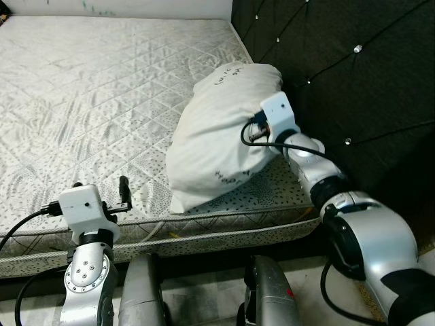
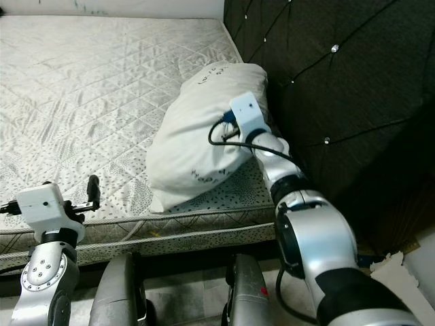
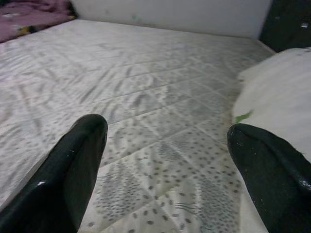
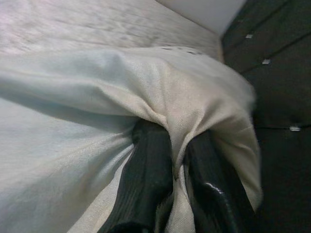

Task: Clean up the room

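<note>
A bare quilted mattress (image 1: 102, 102) with a grey speckled pattern fills the scene, running from the near edge to a pale wall at the far side, with a dark tufted headboard (image 1: 353, 75) studded with small buttons along its right. A pinkish heap of fabric (image 3: 29, 12) lies at the far left corner, beyond the mattress.

A white pillow (image 1: 217, 129) sits at the right of the mattress, propped against the headboard and close to the near edge. The right tool (image 4: 177, 189) is clenched on a fold of the pillow's cover, the cloth pinched between its two black fingers. The left tool (image 3: 165, 165) hangs released above the near edge of the mattress, well to the left of the pillow, fingers spread and touching nothing.

By my reading, the tidying is at an early or middle stage: the pillow is gripped but not yet squared up flat at the head of the bed, no sheet or blanket is spread, and the fabric heap is left to deal with.
</note>
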Tool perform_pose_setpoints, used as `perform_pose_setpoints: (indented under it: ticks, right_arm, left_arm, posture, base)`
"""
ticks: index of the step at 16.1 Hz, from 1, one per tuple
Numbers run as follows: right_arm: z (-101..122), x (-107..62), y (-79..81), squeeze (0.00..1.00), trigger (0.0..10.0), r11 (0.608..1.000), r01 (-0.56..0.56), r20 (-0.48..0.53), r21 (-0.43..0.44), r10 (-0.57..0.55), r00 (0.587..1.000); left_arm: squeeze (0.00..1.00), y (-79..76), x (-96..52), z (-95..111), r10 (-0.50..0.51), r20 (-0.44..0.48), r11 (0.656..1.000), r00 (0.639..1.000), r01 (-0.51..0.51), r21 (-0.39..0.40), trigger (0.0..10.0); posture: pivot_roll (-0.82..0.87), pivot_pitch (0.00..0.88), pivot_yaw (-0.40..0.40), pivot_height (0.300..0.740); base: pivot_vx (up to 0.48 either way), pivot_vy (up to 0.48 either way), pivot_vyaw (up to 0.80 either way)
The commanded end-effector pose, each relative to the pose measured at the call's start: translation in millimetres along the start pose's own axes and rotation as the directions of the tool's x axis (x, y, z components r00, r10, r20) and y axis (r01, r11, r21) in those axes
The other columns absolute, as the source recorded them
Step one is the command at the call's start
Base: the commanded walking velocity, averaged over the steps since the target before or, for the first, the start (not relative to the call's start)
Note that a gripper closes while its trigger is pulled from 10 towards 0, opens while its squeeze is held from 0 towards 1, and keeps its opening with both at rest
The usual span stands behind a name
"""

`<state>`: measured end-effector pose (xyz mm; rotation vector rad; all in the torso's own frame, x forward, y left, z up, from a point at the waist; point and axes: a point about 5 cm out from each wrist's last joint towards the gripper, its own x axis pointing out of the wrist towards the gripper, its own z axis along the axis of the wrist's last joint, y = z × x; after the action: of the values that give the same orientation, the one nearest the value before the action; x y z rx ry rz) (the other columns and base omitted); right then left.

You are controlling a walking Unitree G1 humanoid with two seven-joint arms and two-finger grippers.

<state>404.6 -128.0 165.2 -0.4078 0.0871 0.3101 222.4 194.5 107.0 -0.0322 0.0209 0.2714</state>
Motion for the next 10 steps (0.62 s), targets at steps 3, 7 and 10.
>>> perform_pose_setpoints:
  ticks: [3, 7, 10]
  right_arm:
    - [23, -2.9, -40.1, 0.0, 0.0, 0.978, 0.206, 0.066, -0.042, -0.203, 0.977]
    - [-13, -21.7, -70.1, 0.0, 0.0, 0.938, 0.333, -0.025, -0.091, -0.337, 0.941]
    - [-40, -34.5, -78.1, 0.0, 0.0, 0.936, 0.327, -0.1, -0.134, -0.341, 0.935]
  left_arm:
    - [0.0, 16.0, -6.4, 3, 0.109, 0.01, 0.993, 0.994, -0.109, 0.034, 10.0]
    - [0.0, 16.3, -9.4, 1, 0.115, -0.005, 0.993, 0.993, -0.115, 0.027, 10.0]
    - [0.0, 11.7, -10.4, -1, 0.102, -0.017, 0.995, 0.995, -0.101, 0.027, 10.0]
  posture:
    - [0.11, 0.01, -0.091, 0.597]
    - [0.08, 0.037, -0.076, 0.597]
    - [0.07, 0.062, -0.07, 0.597]
  base:
    - [0.0, 0.0, 0.0]
    - [0.0, 0.0, 0.0]
    - [0.0, 0.0, 0.0]
